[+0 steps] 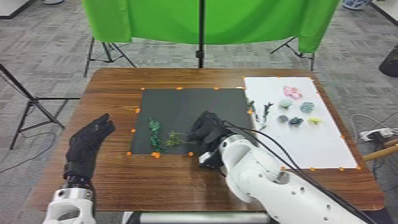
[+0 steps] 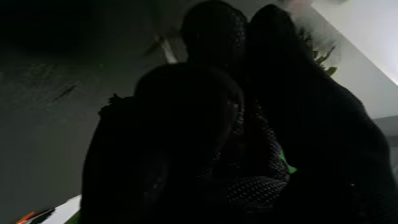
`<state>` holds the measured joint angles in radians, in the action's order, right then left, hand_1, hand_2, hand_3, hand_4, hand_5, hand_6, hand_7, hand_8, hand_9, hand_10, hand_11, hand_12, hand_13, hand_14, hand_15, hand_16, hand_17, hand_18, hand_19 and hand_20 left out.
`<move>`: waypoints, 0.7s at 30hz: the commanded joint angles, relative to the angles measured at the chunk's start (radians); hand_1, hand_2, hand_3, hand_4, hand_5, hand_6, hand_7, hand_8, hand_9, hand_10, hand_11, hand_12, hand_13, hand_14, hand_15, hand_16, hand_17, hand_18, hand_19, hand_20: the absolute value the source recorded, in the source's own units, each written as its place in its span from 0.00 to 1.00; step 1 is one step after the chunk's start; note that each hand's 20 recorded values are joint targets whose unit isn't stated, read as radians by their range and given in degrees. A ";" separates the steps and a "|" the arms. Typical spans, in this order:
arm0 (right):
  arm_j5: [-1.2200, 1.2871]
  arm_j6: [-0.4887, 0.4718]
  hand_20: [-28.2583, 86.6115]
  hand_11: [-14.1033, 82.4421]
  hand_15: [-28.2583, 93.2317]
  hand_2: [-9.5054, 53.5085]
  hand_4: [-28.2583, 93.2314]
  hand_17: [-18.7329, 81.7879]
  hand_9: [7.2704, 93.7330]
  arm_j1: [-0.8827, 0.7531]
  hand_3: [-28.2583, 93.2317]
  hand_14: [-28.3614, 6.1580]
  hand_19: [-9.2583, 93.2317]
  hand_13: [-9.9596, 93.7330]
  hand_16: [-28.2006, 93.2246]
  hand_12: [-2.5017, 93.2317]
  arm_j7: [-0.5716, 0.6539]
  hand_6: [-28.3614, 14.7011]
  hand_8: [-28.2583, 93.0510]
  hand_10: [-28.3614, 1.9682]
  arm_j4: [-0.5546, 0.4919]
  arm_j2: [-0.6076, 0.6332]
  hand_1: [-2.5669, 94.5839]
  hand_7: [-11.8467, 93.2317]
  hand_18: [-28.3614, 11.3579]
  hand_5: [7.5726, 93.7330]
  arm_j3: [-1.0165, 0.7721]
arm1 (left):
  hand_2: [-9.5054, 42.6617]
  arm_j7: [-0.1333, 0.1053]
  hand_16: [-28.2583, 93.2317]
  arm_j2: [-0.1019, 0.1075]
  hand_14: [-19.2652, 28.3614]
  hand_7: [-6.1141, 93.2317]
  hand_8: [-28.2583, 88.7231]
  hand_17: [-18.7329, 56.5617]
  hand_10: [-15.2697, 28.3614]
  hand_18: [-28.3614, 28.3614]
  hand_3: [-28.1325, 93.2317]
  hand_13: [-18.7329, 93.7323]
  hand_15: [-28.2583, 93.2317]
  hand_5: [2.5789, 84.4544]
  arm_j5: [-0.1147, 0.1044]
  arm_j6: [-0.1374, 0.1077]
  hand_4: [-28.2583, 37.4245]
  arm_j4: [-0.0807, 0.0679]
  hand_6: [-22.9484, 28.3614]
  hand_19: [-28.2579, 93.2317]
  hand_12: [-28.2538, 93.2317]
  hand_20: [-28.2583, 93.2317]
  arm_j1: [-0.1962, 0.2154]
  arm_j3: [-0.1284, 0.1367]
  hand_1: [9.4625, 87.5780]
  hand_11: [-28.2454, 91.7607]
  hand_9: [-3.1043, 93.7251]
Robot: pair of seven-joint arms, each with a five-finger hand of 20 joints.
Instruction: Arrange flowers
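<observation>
Black-gloved right hand (image 1: pixel 207 129) is over dark mat (image 1: pixel 175 106), beside green sprig (image 1: pixel 174 139) (can't tell how open, or holding what); left hand (image 1: pixel 90 137) open, empty.

The rectangular wooden bench (image 1: pixel 124 172) is brown with a streaky grain. At the centre of the head view, the flat charcoal mat (image 1: pixel 173 107) has bright orange tape pieces (image 1: pixel 156 155) dotting its edges; the leafy sprig (image 1: pixel 155 134) at its lower left is deep green. On the plain white rectangular sheet (image 1: pixel 315 150) at frame right, one petalled flower (image 1: pixel 292 92) is pink, another small bloom (image 1: pixel 314 120) yellow. The fabric-gloved right robot hand (image 1: pixel 207 129) is black, finely pale-dotted in the wrist view.
</observation>
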<state>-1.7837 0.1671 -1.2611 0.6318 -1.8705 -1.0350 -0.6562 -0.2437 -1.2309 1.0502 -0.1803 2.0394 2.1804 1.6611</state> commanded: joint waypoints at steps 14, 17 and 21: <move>0.101 0.020 0.66 0.53 0.66 0.00 0.09 0.86 0.94 -0.028 0.73 0.73 1.00 1.00 0.50 0.30 -0.029 0.62 0.16 0.54 -0.019 0.010 0.45 0.25 0.47 0.73 -0.032 | 0.08 0.012 0.25 -0.011 0.74 0.14 0.19 0.32 0.64 0.71 0.76 0.45 0.39 0.54 0.008 0.013 0.15 0.000 0.53 0.28 0.34 0.39 0.014 0.003 0.25 0.36 0.47; 0.076 0.022 0.66 0.53 0.66 0.01 0.11 0.86 0.94 -0.035 0.74 0.72 1.00 1.00 0.50 0.30 -0.033 0.64 0.16 0.54 -0.020 0.015 0.40 0.24 0.46 0.71 -0.029 | 0.08 0.011 0.25 -0.012 0.74 0.14 0.19 0.32 0.64 0.71 0.76 0.45 0.39 0.54 0.008 0.013 0.15 0.000 0.53 0.28 0.34 0.39 0.015 0.003 0.25 0.36 0.47; 0.001 0.025 0.66 0.52 0.66 0.11 0.12 0.86 0.94 -0.069 0.73 0.71 1.00 1.00 0.50 0.30 -0.033 0.63 0.16 0.53 -0.052 0.040 0.36 0.24 0.45 0.70 -0.054 | 0.08 0.008 0.25 -0.013 0.74 0.14 0.19 0.32 0.64 0.71 0.76 0.45 0.40 0.54 0.008 0.014 0.15 0.001 0.53 0.28 0.34 0.40 0.016 0.005 0.25 0.36 0.47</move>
<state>-1.6826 0.1897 -1.2853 0.6055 -1.8852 -1.0281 -0.6847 -0.2426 -1.2336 1.0521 -0.1770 2.0398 2.1809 1.6627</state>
